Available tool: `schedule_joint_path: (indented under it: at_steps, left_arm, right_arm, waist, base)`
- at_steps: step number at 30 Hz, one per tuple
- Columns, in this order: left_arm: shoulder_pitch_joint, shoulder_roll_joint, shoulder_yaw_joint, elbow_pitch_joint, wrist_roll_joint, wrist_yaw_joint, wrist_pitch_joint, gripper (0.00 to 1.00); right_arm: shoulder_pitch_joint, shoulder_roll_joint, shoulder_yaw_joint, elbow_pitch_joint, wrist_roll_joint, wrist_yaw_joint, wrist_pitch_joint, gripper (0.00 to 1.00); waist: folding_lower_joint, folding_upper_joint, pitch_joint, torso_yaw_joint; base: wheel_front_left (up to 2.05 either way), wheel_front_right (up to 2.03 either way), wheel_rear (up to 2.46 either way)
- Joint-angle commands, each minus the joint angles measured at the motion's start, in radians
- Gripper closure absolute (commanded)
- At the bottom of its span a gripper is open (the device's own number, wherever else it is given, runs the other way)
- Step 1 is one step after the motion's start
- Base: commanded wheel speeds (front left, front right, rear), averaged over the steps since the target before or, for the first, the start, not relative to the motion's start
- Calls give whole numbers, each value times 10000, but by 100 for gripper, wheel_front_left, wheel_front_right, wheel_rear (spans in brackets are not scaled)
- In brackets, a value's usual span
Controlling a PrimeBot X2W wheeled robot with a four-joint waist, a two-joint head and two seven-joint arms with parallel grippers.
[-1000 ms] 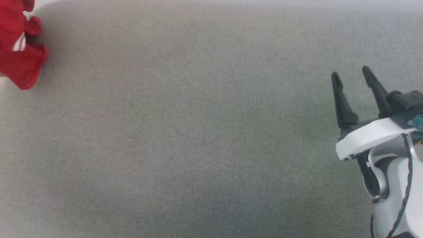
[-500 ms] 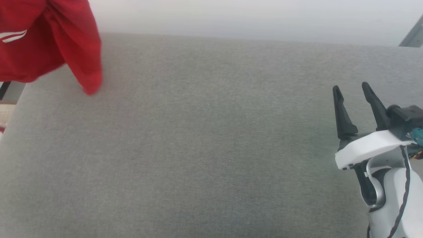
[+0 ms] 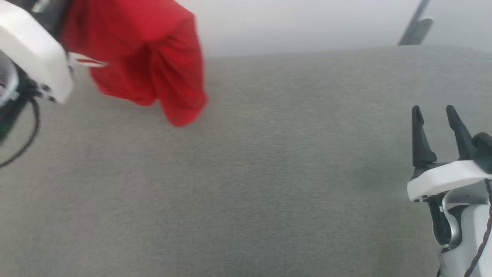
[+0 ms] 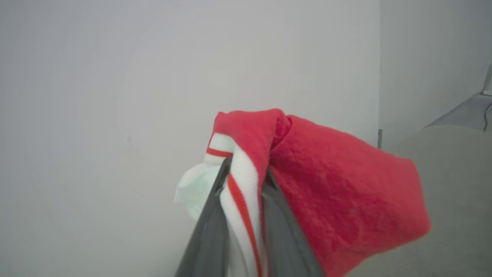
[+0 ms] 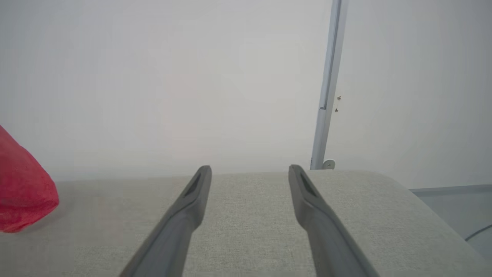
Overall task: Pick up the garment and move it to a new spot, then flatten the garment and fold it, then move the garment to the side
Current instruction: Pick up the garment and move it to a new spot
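The garment (image 3: pixel 153 57), bright red, hangs bunched from my left arm at the top left of the head view, its lowest fold close over the grey cushion. My left gripper (image 4: pixel 246 169) is shut on the garment's (image 4: pixel 338 192) white trim with thin red stripes. The left arm's white wrist housing (image 3: pixel 34 50) shows in the head view, the fingers out of frame. My right gripper (image 3: pixel 433 109) stands open at the lower right, nothing between its fingers. In the right wrist view the right gripper (image 5: pixel 249 169) is open above the cushion, and the garment (image 5: pixel 23 200) shows at the far left.
A wide grey fabric cushion (image 3: pixel 246 184) spreads below both arms, its far edge against a pale wall. A thin pale pole (image 5: pixel 326 88) stands behind the cushion's right end. Beyond the cushion's right edge lies grey floor (image 5: pixel 453 207).
The head camera has shifted. The garment has travelled right over the cushion, hanging from my left gripper, and the left wrist has come into view. The right gripper stays open.
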Motion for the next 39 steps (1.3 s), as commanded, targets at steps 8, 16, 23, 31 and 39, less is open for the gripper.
schedule_joint_path:
  at_steps: [8, 16, 23, 31, 39]
  left_arm:
    - [643, -383, -652, -1652, -72, 600, 876, 100]
    - [2334, -856, -1728, -1794, -388, 1293, 1746, 100]
    - [3882, -1283, -2629, -753, -802, 1376, 1789, 100]
    - [4372, -1902, -3294, 1872, -929, 642, 1328, 100]
    - [3787, -2581, -3489, 3606, -926, -95, 652, 0]
  right_arm:
    - [209, 223, -427, 136, -203, -3, -265, 0]
    - [420, 394, -559, 500, -180, -3, -521, 0]
    - [358, 480, -498, 910, -135, -3, -767, 0]
    - [9, 500, -268, 1309, -108, -3, -929, 0]
    - [-152, 503, -189, 1539, -198, -3, -988, 0]
  waist:
    - [0, -1, 217, -1163]
    - [0, -1, 404, -1635]
    - [0, -1, 558, -1665]
    - [0, -1, 684, -1552]
    - [0, -1, 557, -1366]
  base:
    - [0, 0, 0]
    - [0, 0, 0]
    - [0, 0, 0]
    - [0, 0, 0]
    - [0, 0, 0]
